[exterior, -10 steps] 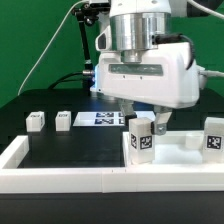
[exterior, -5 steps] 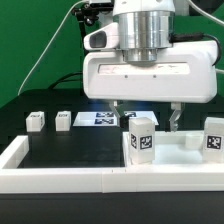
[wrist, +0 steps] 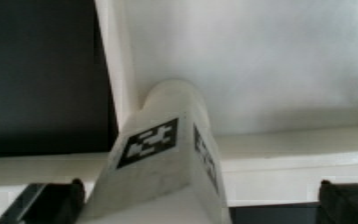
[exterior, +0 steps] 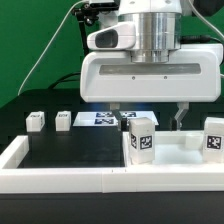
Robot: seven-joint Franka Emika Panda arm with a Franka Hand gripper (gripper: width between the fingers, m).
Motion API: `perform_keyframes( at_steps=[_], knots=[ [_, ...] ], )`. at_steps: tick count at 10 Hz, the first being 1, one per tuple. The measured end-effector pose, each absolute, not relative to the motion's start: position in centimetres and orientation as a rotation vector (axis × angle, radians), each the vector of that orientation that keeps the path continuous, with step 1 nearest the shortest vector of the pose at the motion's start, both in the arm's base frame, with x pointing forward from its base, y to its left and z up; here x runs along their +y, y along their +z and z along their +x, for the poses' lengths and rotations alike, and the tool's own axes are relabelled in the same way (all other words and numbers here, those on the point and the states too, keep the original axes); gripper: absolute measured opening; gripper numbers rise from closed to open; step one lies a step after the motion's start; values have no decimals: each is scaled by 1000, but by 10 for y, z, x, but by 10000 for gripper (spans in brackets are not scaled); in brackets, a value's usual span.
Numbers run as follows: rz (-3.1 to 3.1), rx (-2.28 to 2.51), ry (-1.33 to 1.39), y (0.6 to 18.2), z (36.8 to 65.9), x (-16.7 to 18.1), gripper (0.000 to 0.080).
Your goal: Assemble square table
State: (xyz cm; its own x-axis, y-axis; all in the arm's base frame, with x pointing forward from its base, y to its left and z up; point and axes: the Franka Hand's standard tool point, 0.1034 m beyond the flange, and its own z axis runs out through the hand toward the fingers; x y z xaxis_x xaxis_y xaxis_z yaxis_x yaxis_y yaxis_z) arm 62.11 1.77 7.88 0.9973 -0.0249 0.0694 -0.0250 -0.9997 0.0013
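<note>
Since the earlier frame the gripper (exterior: 148,113) has swung square to the exterior view and spread its jaws a little wider. It is open and holds nothing. The fingers (exterior: 180,116) hang on either side of the leg's top, clear of it. The wrist view confirms this: the leg (wrist: 158,150) stands between the two fingertips (wrist: 43,202) with a gap on each side. This leg is upright at a corner of the slab (exterior: 180,158), tag facing the exterior camera. The slab lies on the tabletop (exterior: 60,145) toward the exterior view's right, just behind the wall (exterior: 60,178). A second leg (exterior: 213,137) stands upright at the exterior view's right edge, apparently also on the slab. Two loose legs (exterior: 36,121) (exterior: 64,119) lie on the tabletop toward the exterior view's left, beside the marker board (exterior: 100,118). The step in hand appears to be fastening the centre leg into its corner hole, with the jaws open between turns or after the last one. Whether the leg is fully seated cannot be determined. If not, the next move calls for closing on the leg again without tilting it, then twisting. If it is, lift clear and travel to a loose leg.
</note>
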Motion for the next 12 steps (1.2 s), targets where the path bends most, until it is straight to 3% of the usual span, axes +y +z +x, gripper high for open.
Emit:
perform_keyframes(
  at_steps=[4, 7, 12],
  knots=[
    [3120, 251, 111, 79, 621, 15, 648],
    [3119, 243, 114, 79, 622, 13, 290],
    [3153, -80, 117, 79, 622, 8, 291]
  ],
)
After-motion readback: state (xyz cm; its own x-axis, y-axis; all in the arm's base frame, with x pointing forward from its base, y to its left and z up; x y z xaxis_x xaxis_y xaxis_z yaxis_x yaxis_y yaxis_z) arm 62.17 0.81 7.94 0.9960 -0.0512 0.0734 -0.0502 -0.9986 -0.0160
